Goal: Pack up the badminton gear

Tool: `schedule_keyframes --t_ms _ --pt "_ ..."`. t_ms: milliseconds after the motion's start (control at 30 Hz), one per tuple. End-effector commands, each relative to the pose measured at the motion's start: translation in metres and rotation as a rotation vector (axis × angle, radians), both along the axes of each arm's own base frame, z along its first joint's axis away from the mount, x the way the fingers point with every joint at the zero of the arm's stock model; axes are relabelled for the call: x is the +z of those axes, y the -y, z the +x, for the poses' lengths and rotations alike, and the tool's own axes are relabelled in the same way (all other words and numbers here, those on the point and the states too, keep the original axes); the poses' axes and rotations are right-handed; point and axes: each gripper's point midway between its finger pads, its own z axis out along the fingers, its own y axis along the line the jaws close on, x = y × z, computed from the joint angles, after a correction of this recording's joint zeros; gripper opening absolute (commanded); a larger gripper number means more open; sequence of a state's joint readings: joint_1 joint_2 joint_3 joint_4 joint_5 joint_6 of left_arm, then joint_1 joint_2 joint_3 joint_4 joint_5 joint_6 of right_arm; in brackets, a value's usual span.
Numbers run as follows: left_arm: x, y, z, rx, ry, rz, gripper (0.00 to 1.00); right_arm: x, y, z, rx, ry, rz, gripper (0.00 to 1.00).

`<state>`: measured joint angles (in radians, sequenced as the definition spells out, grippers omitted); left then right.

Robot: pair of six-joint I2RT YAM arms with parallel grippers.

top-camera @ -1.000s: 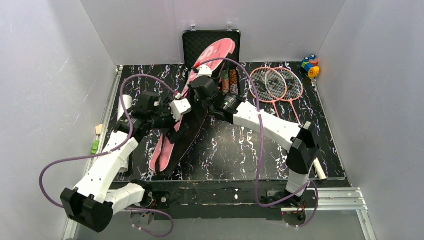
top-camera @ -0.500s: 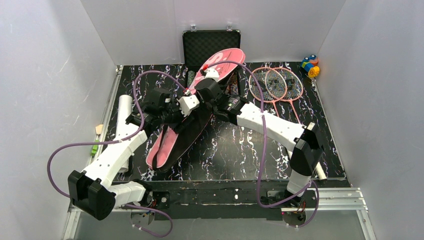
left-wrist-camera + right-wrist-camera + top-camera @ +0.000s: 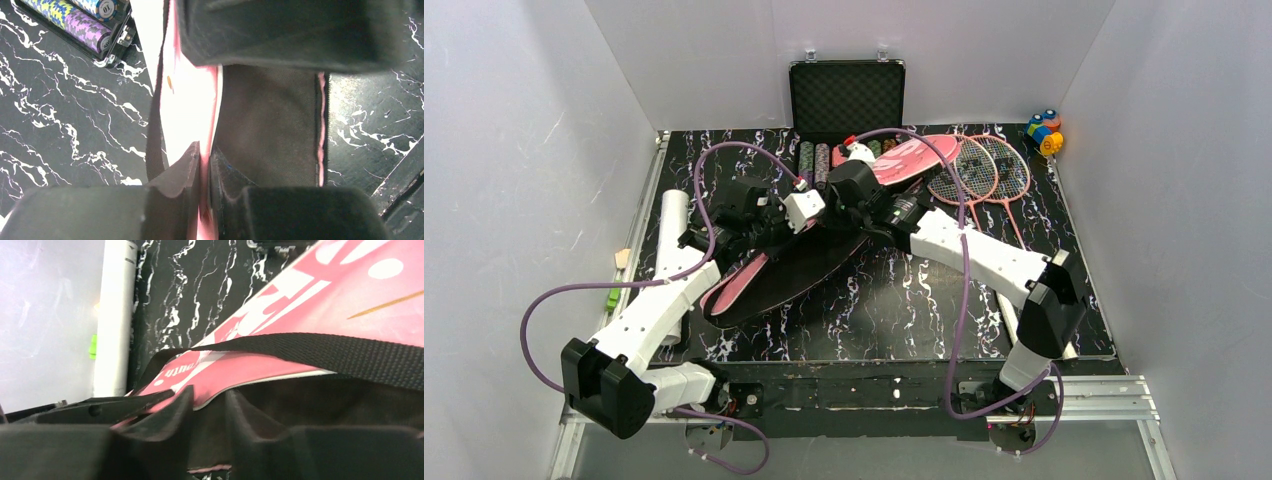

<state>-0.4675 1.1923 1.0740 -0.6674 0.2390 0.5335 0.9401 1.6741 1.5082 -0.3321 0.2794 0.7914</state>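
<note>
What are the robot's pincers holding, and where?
The left pincer pinches the pink cover by its edge; the right pincer stands open around it.

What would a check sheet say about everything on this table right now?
Surface: black marbled table, flat.
Job's things: pink cover spread open across the middle; two rackets by its far tip; white tube at the left edge.
Clutter: chip case open at the back; toy in the far right corner.
Grippers: left gripper shut on the cover's edge; right gripper open around another edge.
Cables: purple cables looping off both arms.
Surroundings: white walls.
</note>
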Motion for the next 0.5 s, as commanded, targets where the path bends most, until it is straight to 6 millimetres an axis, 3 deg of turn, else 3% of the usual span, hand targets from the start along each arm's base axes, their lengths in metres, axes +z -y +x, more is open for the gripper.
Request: schedule_keyframes --t_ms 0,233,467 --pt "0.012 -0.001 0.003 0.033 0.028 -0.025 0.0 0.028 0.013 -0.003 -0.017 -0.025 0.162 0.49" --pt "0.018 0.0 0.0 0.044 0.025 -0.046 0.0 0.011 0.051 -0.002 -0.119 -0.107 0.266 0.78" --pt "0.028 0.004 0.001 0.067 0.003 -0.088 0.0 0.007 0.071 -0.002 -0.239 -0.146 0.329 0.83"
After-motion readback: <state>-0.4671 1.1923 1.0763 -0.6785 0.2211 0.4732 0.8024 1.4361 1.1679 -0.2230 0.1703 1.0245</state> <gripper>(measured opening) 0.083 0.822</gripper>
